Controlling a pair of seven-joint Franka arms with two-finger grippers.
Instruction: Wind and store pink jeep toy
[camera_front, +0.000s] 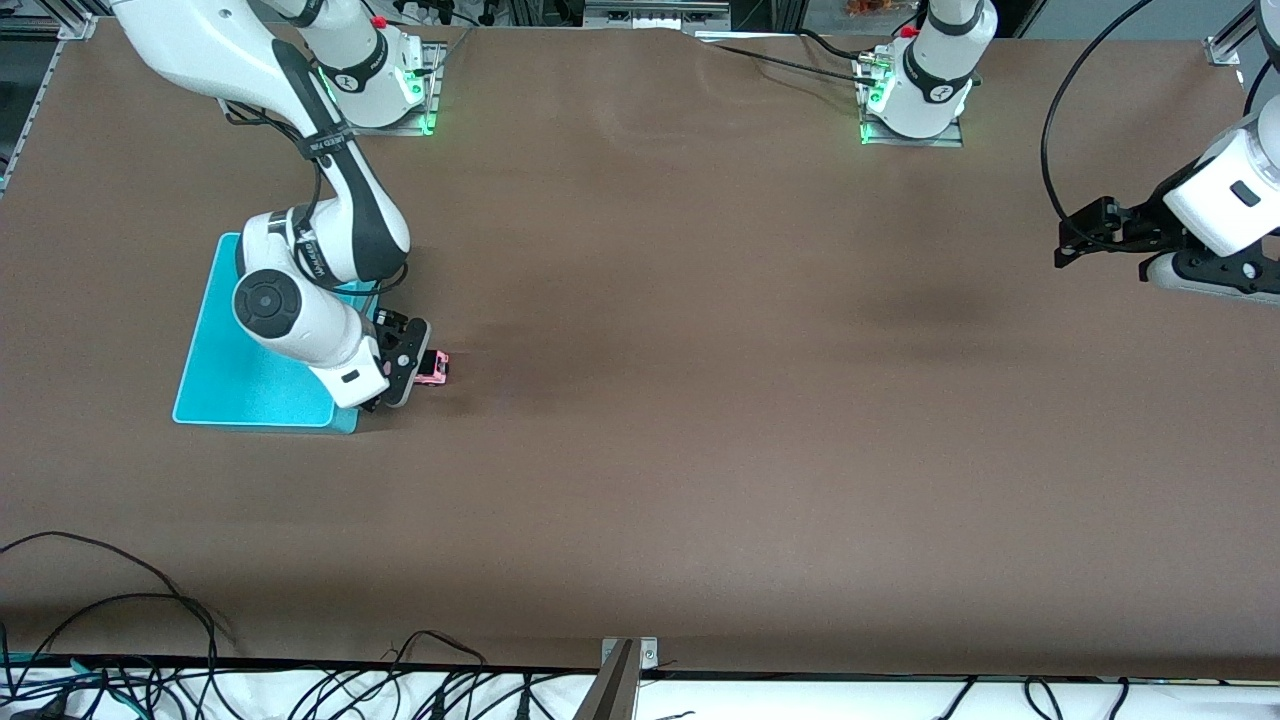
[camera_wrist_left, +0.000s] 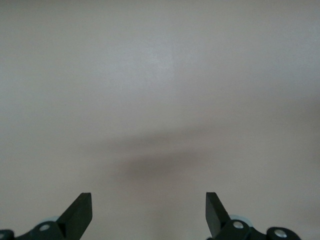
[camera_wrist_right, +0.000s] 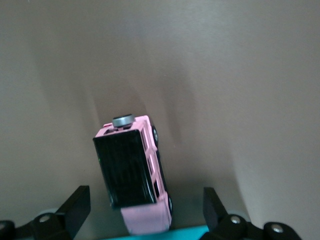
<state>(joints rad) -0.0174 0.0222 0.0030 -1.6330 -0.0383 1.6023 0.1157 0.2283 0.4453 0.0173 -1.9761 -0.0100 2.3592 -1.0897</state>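
So we've got the tiny boxy pale pink jeep toy with the flat black roof sitting on the brown bench, toward the right arm's end of it, just beside the edge of the flat cyan plastic bin. The right pincer is down low right at the jeep, with its wrist hanging over the corner of the cyan bin. In the right wrist view we can see the pink jeep toy lying between the two black fingers, with a clear gap on each side, so the pincer is spread wide and isn't touching the toy. The jeep sits a bit skewed to the fingers rather than square to them, a little closer to one finger than the other. We can also make out a small grey round spare wheel at one end of the body, the end pointing away from the pincer, and a strip of the cyan bin shows at the other end, just by the pink hood. The left pincer waits up in the air over bare bench at the left arm's end, well apart from the toy, and the left wrist view shows its fingers wide apart too, with nothing between them but plain bench surface.
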